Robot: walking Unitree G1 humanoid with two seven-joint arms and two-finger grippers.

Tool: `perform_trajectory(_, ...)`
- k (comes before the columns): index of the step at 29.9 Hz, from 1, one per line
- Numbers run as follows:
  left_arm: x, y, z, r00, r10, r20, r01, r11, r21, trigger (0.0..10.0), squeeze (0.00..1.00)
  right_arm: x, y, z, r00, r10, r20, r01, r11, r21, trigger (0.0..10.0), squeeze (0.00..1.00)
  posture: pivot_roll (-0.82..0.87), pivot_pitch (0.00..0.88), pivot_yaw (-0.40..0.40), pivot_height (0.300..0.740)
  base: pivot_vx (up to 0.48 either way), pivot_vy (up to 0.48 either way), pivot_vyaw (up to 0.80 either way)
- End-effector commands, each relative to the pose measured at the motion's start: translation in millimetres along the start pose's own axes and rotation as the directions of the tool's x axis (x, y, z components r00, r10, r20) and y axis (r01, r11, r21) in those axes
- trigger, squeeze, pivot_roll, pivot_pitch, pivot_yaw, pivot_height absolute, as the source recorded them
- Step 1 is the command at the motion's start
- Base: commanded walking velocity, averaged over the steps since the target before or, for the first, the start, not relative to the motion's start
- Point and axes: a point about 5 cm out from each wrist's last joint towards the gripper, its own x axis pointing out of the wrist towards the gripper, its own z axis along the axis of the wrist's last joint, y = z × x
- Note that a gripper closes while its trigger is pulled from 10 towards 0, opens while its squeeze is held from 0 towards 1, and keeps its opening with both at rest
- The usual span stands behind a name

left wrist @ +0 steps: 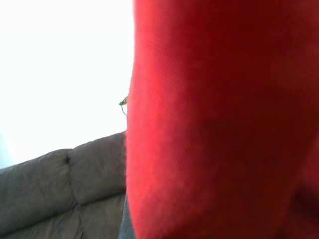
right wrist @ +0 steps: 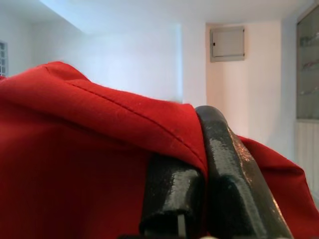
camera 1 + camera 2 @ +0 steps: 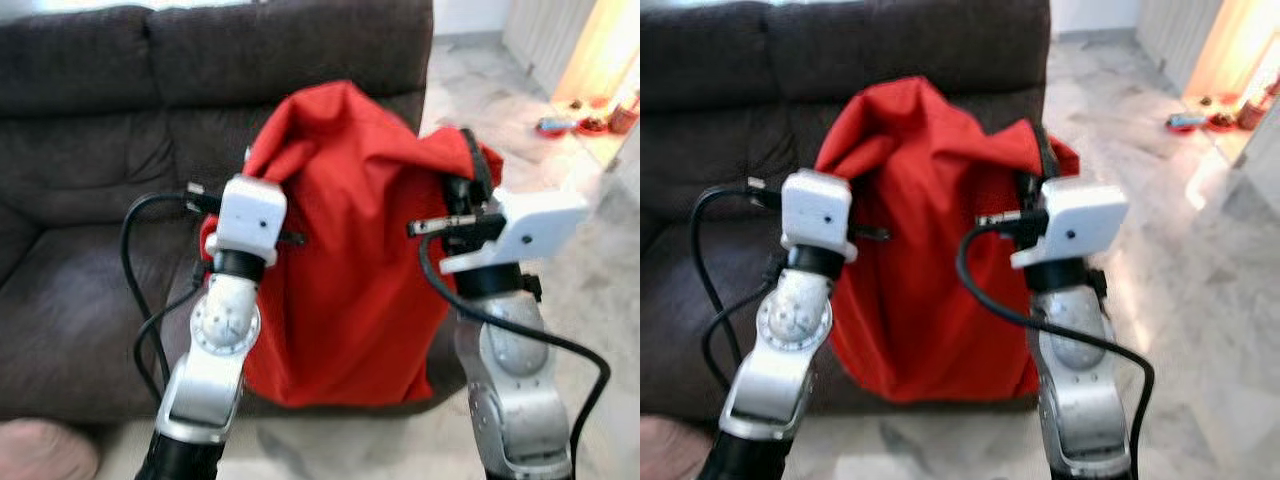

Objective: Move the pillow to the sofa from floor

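A red pillow (image 3: pixel 350 260) hangs in the air in front of the dark brown sofa (image 3: pixel 90 120), above its seat's right end. My right gripper (image 2: pixel 202 144) is shut on the pillow's upper right edge, its two black fingers (image 2: pixel 234 184) pinching a fold of red cloth. My left gripper (image 3: pixel 250 215) is pressed against the pillow's left side, where the cloth bunches up. The red fabric (image 1: pixel 224 124) sits right against the left wrist camera and hides that hand's tips. The pillow's lower edge hangs near the front of the seat.
Pale marble floor (image 3: pixel 600 300) runs along the sofa's right side. Small colourful bowls (image 3: pixel 575 125) lie on it far right, by a bright doorway. A pinkish rounded thing (image 3: pixel 40 450) lies on the floor at the lower left. Black cables loop beside both wrists.
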Motion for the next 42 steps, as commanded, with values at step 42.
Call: perform_trajectory(42, -13.2, -29.8, -12, 0.963, -0.258, -0.072, 0.250, 0.963, -0.100, 10.0, 0.00, 1.7, 18.7, -10, 0.990, 0.135, -0.043, -0.135, 0.991, -0.001, 10.0, 0.00, -0.11, 0.070, 0.032, 0.739, 0.260, 0.000, 0.14)
